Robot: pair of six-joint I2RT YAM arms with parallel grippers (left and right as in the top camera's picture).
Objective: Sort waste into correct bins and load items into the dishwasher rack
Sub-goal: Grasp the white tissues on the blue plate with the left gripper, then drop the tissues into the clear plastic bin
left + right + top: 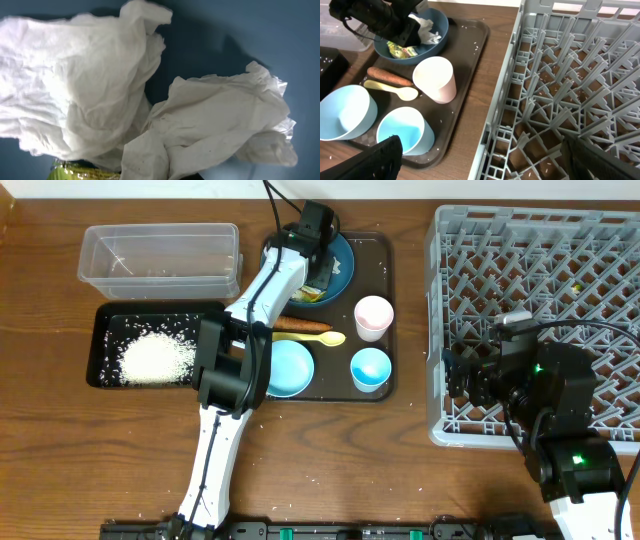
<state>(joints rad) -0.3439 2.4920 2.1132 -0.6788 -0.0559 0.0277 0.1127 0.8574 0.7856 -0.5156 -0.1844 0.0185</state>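
— The right gripper (481, 142)?
— Jaws wide, empty, well right of the plate (345, 260).
— And the left gripper (407, 32)?
— Closed, apparently on the tissue (90, 80) lying on the plate. Waste sorting: next, a clean lift, then across to the tub (160, 230) left of the plate.

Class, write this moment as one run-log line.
left claw: shut on tissue, on plate | right claw: open, over rack edge | rice: in black tray

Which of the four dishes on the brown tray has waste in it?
The dark blue plate: crumpled tissue and a green wrapper lie in it, while the light blue bowl, pink cup and small blue cup look empty.
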